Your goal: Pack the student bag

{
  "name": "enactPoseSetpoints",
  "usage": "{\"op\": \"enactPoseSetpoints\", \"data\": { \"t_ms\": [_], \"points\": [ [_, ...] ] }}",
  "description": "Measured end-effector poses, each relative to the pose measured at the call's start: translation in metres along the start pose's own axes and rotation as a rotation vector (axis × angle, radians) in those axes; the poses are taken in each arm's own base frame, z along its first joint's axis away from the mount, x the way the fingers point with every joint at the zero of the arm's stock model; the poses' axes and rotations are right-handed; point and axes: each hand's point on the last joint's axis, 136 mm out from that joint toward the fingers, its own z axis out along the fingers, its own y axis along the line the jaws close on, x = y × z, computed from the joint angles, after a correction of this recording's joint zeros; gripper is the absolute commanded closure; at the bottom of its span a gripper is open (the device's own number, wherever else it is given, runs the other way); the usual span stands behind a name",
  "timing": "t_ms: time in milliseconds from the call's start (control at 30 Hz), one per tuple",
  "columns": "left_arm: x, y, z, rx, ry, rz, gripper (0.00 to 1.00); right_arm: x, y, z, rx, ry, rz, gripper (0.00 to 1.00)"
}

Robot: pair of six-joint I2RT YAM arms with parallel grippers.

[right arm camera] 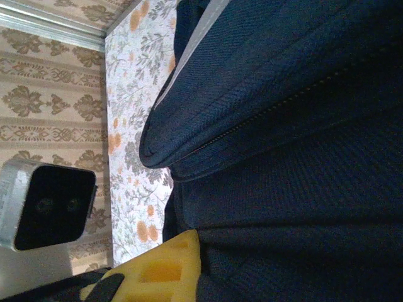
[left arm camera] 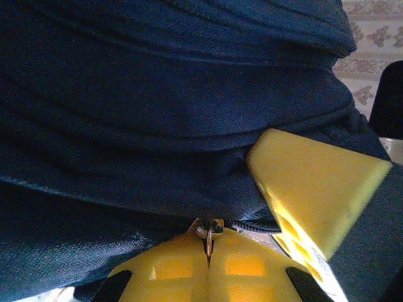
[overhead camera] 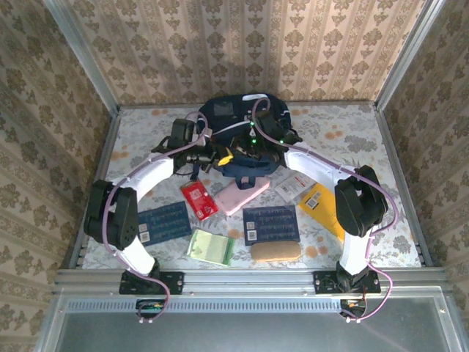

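my left arm and right arm are white links with bulky black joints, a lilac cable looping along each. green lights glow mid-frame. my fingers are yellow plastic, gridded with square recesses.

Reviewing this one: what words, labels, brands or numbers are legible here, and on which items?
Nothing can be read.
Left navy booklet: white print rows, too small.
Right navy booklet: same, too small.
Red packet: print blurred.
White packet: print blurred.
Student bag: patch shows no legible mark.
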Motion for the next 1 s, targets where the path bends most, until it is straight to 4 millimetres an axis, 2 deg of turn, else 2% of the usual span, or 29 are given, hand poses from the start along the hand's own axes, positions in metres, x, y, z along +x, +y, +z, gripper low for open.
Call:
{"op": "enactPoseSetpoints", "data": {
  "t_ms": [133,233,367,533,867,1000],
  "points": [
    [0.001,-0.016,-0.017,-0.064,0.029,0.122,1.0,-0.006,0.01,-0.007,-0.015,0.008,-0.047,1.0],
    [0.005,-0.018,-0.027,-0.111,0.052,0.219,1.0,-0.009,0.013,-0.011,-0.036,0.017,-0.049,1.0],
    [0.015,-0.006,-0.031,-0.172,0.095,0.295,1.0,0.0,0.013,-0.013,-0.06,0.066,-0.038,1.0],
    [0.016,0.011,-0.036,-0.26,0.118,0.362,1.0,0.006,0.011,-0.016,-0.058,0.094,-0.038,1.0],
    [-0.001,0.046,-0.038,-0.405,0.117,0.381,1.0,0.0,0.002,-0.032,-0.054,0.083,-0.022,1.0],
    [-0.011,0.052,-0.041,-0.421,0.088,0.375,1.0,-0.004,0.003,-0.037,-0.066,0.079,-0.001,1.0]
  ]
}}
